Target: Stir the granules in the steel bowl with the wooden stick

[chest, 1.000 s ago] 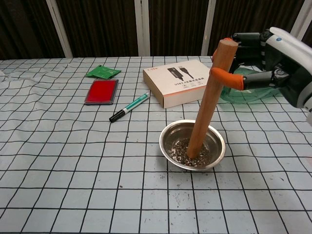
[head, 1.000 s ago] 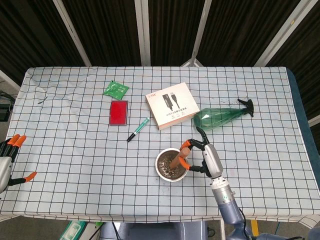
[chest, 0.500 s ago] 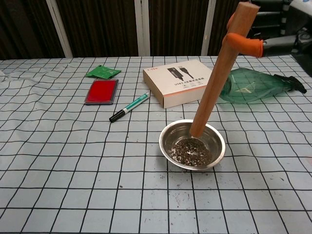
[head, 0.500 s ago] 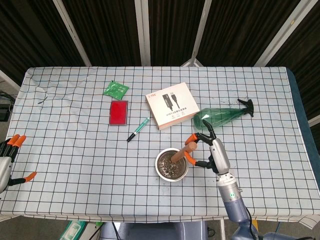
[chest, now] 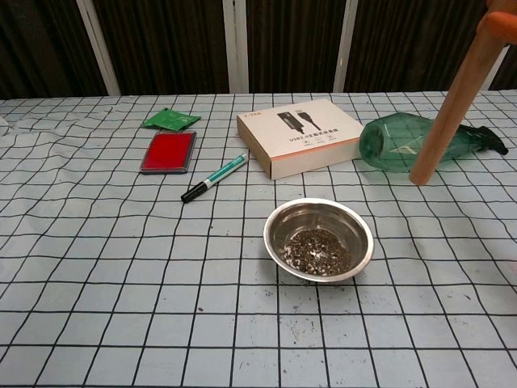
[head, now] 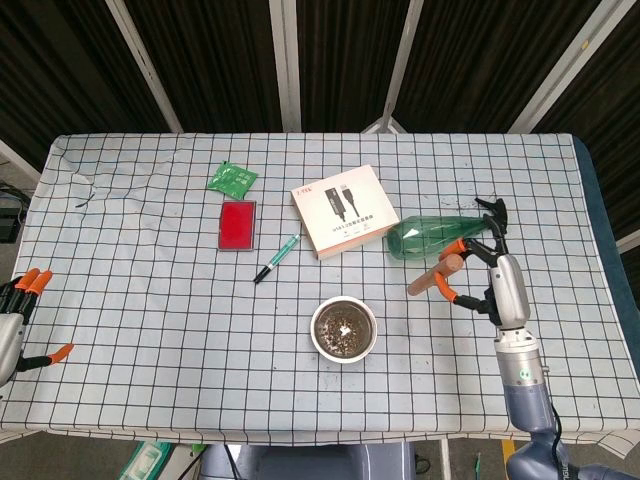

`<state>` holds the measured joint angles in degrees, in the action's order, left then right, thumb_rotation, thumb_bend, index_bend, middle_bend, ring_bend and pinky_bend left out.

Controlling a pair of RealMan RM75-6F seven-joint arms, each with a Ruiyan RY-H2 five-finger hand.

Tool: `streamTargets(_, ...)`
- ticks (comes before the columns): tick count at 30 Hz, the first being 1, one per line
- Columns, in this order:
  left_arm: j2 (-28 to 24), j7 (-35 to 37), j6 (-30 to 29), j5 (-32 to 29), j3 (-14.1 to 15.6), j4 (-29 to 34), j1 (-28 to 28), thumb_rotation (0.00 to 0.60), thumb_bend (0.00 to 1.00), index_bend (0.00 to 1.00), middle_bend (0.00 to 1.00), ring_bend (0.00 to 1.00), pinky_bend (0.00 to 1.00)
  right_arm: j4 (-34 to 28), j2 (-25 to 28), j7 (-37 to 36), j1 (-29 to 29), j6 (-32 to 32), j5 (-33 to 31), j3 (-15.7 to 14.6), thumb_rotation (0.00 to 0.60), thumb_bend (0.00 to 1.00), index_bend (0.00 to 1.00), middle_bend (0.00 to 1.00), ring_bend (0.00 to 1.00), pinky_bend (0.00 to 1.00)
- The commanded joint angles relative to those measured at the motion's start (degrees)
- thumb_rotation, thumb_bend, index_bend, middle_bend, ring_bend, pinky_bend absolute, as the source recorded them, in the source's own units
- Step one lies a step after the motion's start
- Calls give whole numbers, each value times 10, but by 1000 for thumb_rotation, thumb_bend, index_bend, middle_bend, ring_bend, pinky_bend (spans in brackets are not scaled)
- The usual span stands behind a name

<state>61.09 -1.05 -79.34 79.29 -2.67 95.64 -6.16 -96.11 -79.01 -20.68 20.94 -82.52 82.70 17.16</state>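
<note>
Your wooden stick (head: 436, 276) is hanging tilted in the air, clear of the steel bowl (head: 343, 329) and off to its right, beside the green spray bottle (head: 437, 235). Your right hand (head: 493, 283) is gripping its upper end with the fingers (head: 470, 300) wrapped around it. The granules (chest: 318, 246) are lying in the bowl on the checked desk (head: 150, 300). Your left hand (head: 15, 320) is resting at the desk's left edge, fingers spread and holding nothing.

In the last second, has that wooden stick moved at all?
Yes. The wooden stick has been lifted out of the steel bowl and carried to the right; the robot hand now holds it beside the green spray bottle.
</note>
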Motion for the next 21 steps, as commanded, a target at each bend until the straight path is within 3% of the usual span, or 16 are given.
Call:
streamTargets(1,0,-1,-1,0,0,0,1,600,17,0,0,0,0,47,2,59,-1,7,-24,1,600,516,779,648,553,0)
streamTargets(8,0,-1,1,-2,-1,-1,0,600,17,0,0,0,0,125,5,205,-7,-12,-52,3,600,517,778,647,553,0)
streamTargets(13,1,-4,1,-2,0,0,0,600,17,0,0,0,0,147,1,259,-7,-19,-66,6,600,517,776,647,553,0)
streamTargets(21,0,-2,0,-3,-1,1,1,600,17,0,0,0,0,104,15,267,-10,-12,-64,-1,600,516,549,546,423,0)
